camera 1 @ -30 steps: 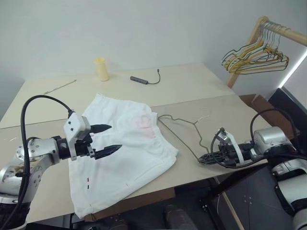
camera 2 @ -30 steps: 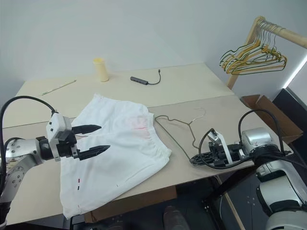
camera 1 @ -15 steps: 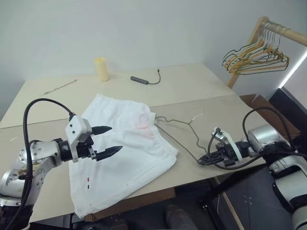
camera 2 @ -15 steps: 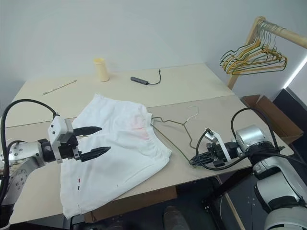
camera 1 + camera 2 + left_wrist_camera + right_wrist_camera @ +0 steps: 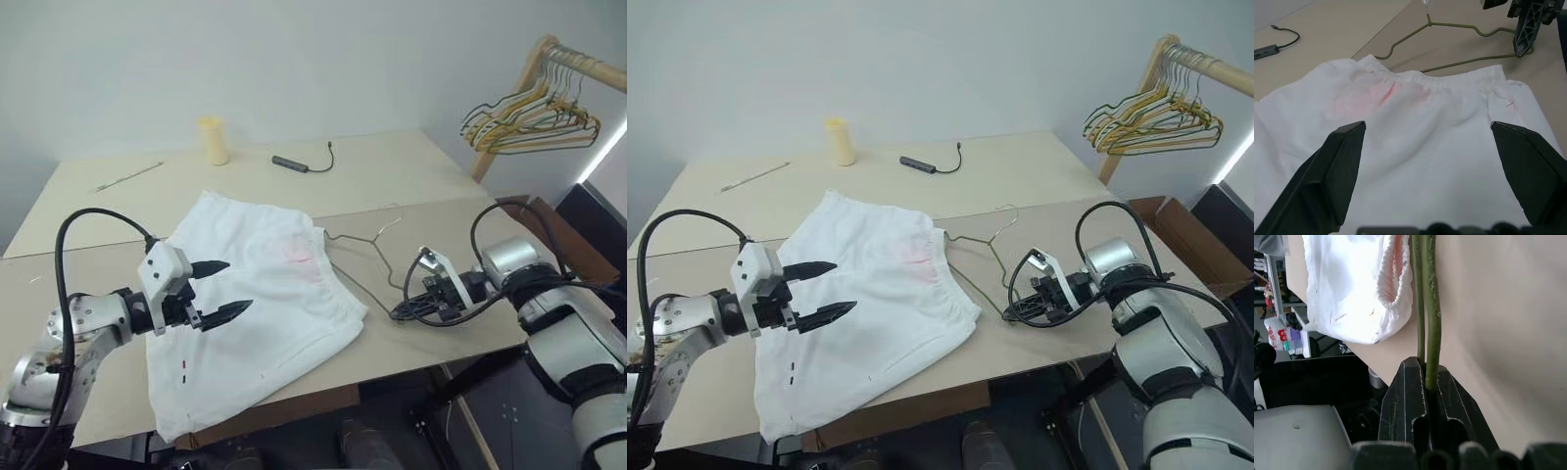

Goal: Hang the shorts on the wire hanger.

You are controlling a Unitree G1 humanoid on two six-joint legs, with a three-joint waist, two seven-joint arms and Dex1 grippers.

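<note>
The white shorts [image 5: 257, 304] lie flat on the tan surface [image 5: 411, 176]. The left hand [image 5: 220, 290] hangs just above them with its two black fingers wide apart, holding nothing. The waistband is on the far side of this hand, toward the other one. The right hand [image 5: 405, 309] is shut tight on the wire hanger [image 5: 364, 257], near the corner of the wire. The hanger reaches from this hand toward the shorts, and its far end is hidden by the waistband.
</note>
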